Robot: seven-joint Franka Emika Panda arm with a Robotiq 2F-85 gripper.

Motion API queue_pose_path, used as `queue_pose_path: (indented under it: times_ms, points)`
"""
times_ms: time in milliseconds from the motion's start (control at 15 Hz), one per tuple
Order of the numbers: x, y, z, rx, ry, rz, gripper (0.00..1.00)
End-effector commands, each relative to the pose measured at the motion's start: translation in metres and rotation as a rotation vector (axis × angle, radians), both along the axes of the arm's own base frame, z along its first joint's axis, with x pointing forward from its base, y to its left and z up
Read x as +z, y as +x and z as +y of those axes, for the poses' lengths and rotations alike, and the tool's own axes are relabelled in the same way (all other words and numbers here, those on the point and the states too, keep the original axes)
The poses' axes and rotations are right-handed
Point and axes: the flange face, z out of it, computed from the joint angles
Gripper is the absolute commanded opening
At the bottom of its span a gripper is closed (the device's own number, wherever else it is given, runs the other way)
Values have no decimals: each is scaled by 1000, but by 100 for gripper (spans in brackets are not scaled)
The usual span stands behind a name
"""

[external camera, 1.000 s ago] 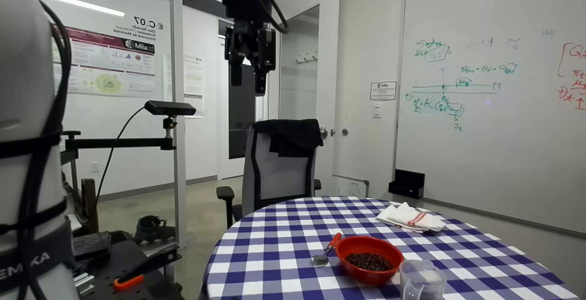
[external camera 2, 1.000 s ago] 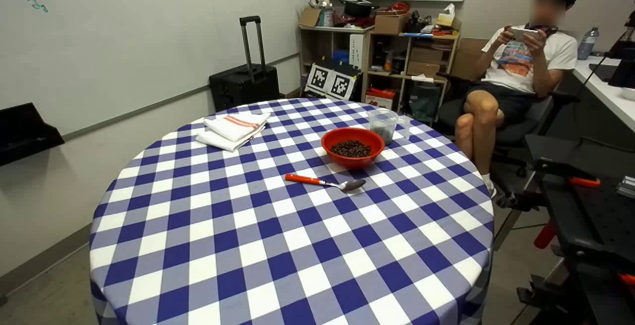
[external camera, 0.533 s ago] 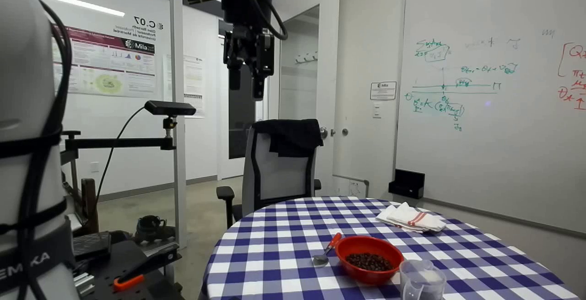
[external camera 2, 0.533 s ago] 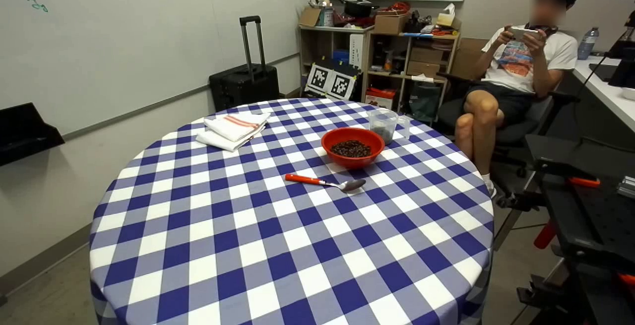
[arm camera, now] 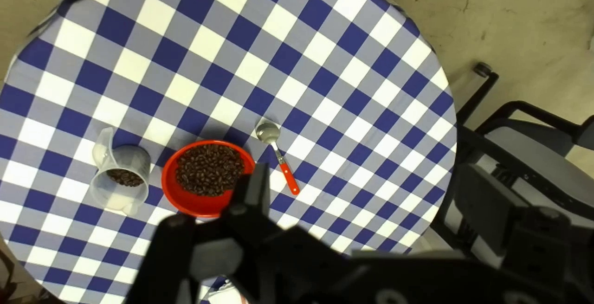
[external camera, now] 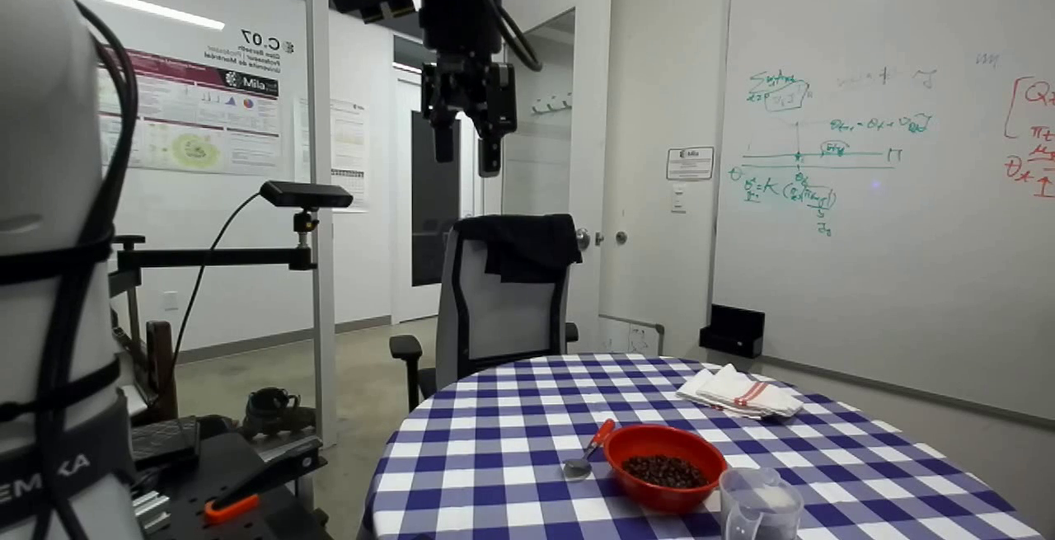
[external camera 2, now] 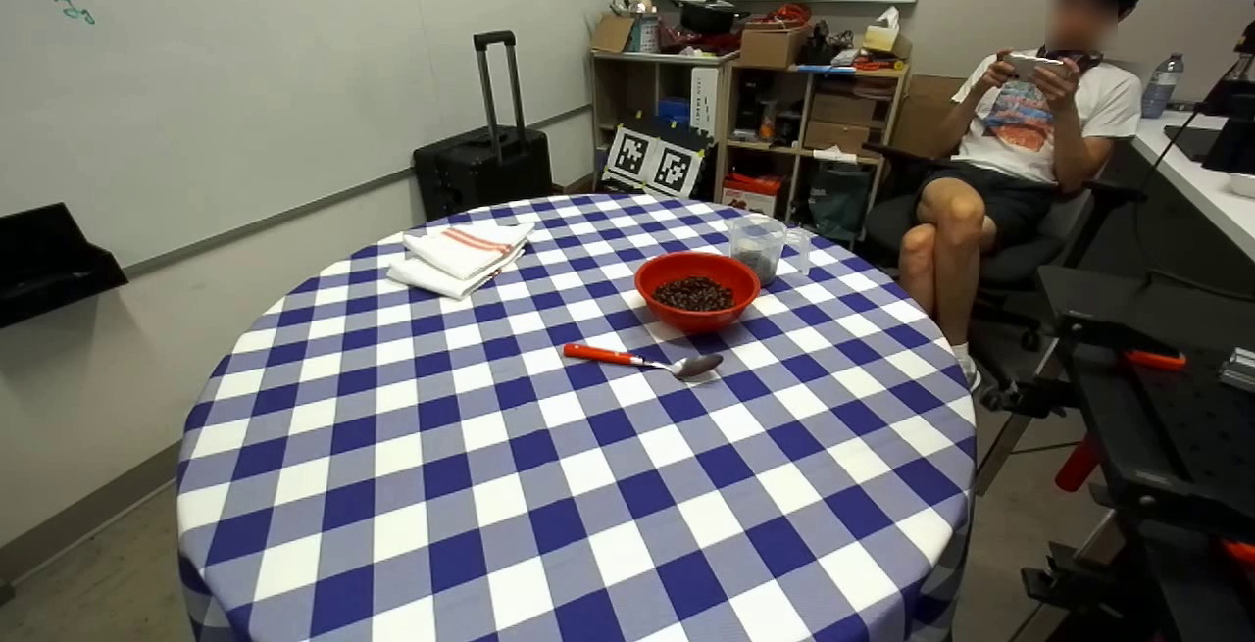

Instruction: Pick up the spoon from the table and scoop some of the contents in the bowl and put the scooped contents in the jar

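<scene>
Spoon point(arm camera: 281, 160), slim, silvery metal with a red-orange handle: lies flat on the round bench point(arm camera: 320, 67), dressed in blue-and-white checked cloth point(external camera 2: 412, 446). Not yet picked up. Just beside it, apart: one shallow round red bowl point(external camera 2: 696, 322) of dark-brown beans point(arm camera: 211, 169), coffee by their look. On the bowl's far side from the spoon: one small clear see-through jar point(arm camera: 137, 158) with a handle, some beans inside.

My fingers point(external camera: 489, 157), black, one pair: spread, nothing between them, well above the bench.

Step in hand, as I judge it: picking up the spoon. Method: come down over the red-orange handle, giving my wrist a modest twist so the fingers meet across its narrow width. Take it towards the tail end, leaving the scoop free for the beans. Go low, since the handle lies close to the cloth, yet without pushing into it. Keep the finger nearer the bowl clear of its rim. Hold firmly: a slim handle may roll in scooping.

Writing: "Mila" on one white, maroon-banded poster point(external camera: 194, 124); "C.07" and "Université de Montréal" in mirrored black lettering point(external camera: 260, 39); "EM" and "KA", the middle hidden, on my white base point(external camera: 25, 334); green and red formulas on a large whiteboard point(external camera: 874, 293), mostly illegible. No maker's mark that I can read on spoon, bowl or jar.
</scene>
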Motion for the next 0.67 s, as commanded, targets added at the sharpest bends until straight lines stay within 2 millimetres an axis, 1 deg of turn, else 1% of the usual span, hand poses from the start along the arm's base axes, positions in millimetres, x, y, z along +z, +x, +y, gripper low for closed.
queue_pose_path:
  times_ms: [0, 400, 600]
  points:
    - [-24, 42, 9, 38, -64, 24, 100]
    - [-81, 106, 36, 123, -179, 55, 100]
    - [-97, 138, 49, 158, -221, 58, 100]
